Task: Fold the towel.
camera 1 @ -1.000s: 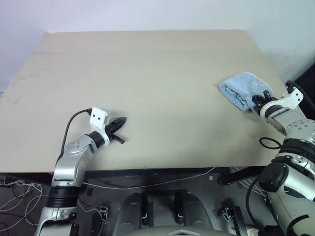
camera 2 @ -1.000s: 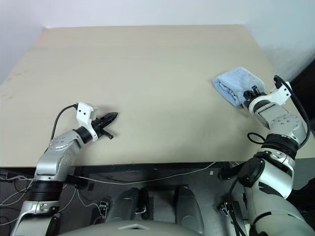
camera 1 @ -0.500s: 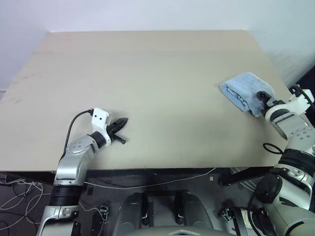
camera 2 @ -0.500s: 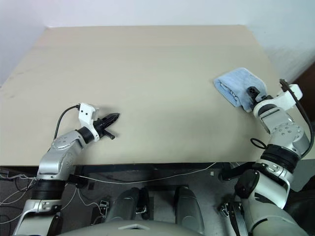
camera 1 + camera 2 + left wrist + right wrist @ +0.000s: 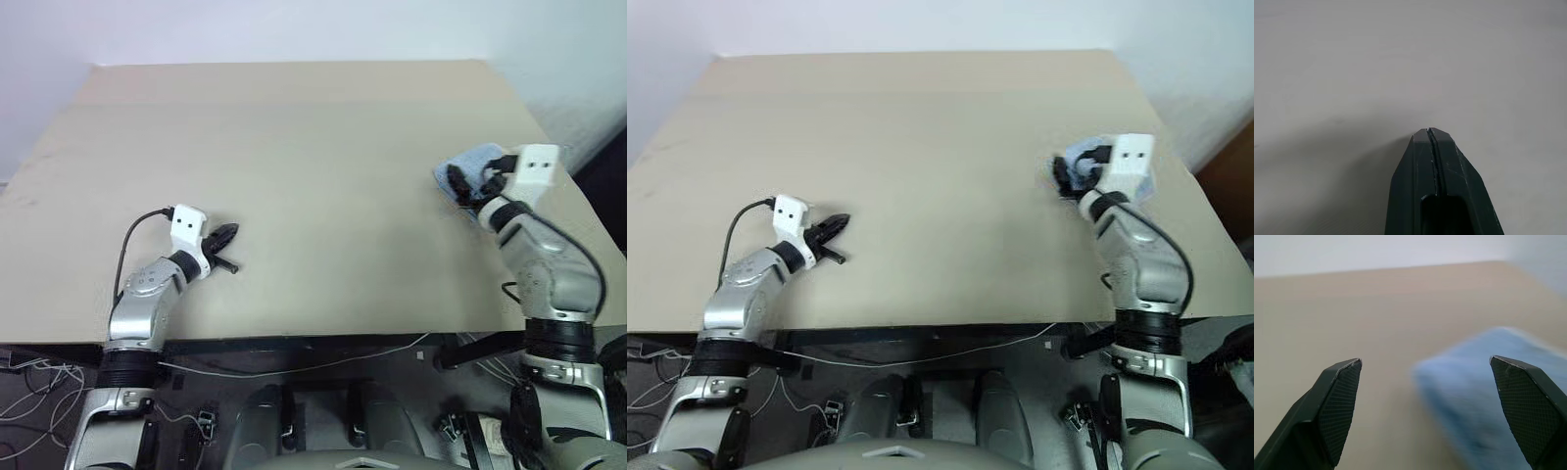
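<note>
My right gripper is wide open and holds nothing. The light blue, folded-up terry towel lies on the tan desk just ahead, so the folding looks done. My left gripper is shut and empty; next I think both just pull away.

Left arm bent at elbow, forearm reaching forward and a little inward, low over the tabletop. Left gripper pressed fully closed, both fingers meeting in one thin seam, pointing forward and to the right, almost level. White camera block sitting on top of the left wrist, with a black cable looping back from it.

Right arm raised, elbow low at the near right side, forearm going up and forward. Right gripper spread wide, holding nothing, fingertips far apart, pointing about level and forward. White camera block on top of the right wrist too.
</note>
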